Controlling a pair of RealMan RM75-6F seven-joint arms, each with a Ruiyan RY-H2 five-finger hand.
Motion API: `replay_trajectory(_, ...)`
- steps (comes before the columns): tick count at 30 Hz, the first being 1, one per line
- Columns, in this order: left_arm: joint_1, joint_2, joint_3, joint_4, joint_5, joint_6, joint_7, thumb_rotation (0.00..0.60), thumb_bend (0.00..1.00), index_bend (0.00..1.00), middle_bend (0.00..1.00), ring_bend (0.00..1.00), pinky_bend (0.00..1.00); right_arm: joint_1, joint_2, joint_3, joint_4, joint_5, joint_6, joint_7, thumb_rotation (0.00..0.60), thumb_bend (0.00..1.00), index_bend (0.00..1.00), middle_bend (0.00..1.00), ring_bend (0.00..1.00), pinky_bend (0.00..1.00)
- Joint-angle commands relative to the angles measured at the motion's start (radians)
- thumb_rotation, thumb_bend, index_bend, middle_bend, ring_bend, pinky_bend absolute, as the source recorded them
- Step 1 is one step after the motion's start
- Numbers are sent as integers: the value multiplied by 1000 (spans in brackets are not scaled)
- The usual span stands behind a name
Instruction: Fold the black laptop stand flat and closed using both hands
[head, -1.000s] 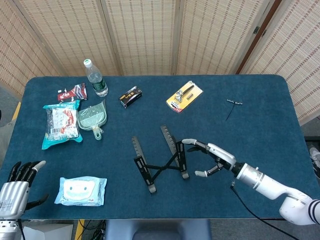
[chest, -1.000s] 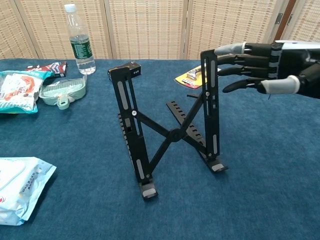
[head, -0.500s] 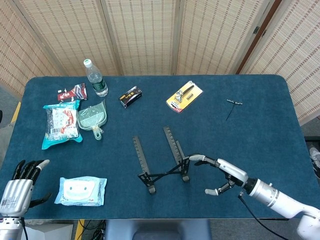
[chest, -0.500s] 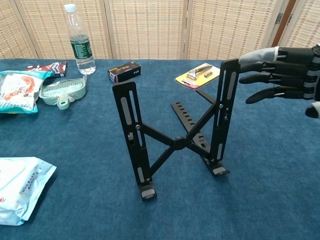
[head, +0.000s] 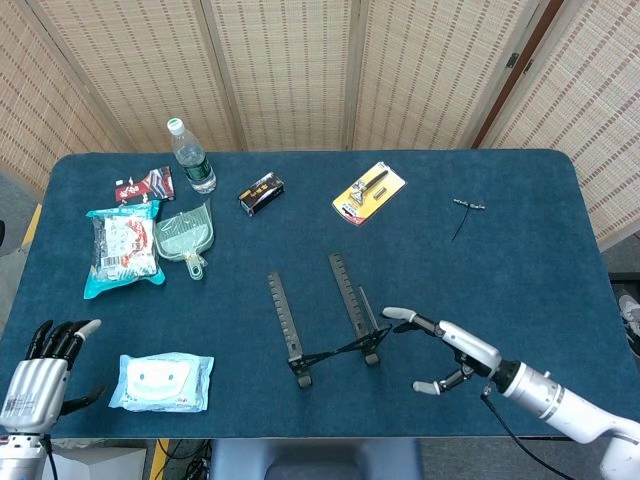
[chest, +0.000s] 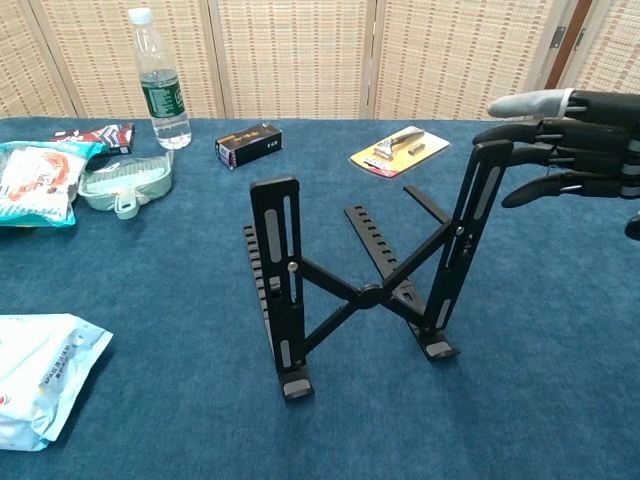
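While the left hand (head: 42, 370) is hanging open and empty off the table's near-left corner, a wipes pack (head: 161, 381) is lying just beside it, with a snack bag (head: 121, 246), green dustpan (head: 184, 237) and water bottle (head: 190, 156) sitting farther back. At mid-table the black laptop stand (chest: 365, 283) is standing propped open. The right hand (chest: 566, 115) is reaching in from the right with fingers spread, fingertips (chest: 500, 131) touching the stand's upper right arm without gripping it.
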Motion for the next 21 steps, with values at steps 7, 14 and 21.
replay_trajectory(7,5,4,2,3,0,9,-11,600,127,150,165,121,19,11,-15,16,9,28,-15,-8,600,140,0,110,56,167)
replay_trajectory(14,7,5,3,5,2,13,-16,600,127,149,165,121,19,43,-46,45,33,64,-67,-5,600,140,0,110,56,167)
replay_trajectory(21,14,7,6,4,1,22,-18,600,127,150,165,121,19,73,-109,65,69,85,-115,17,600,99,0,109,56,167)
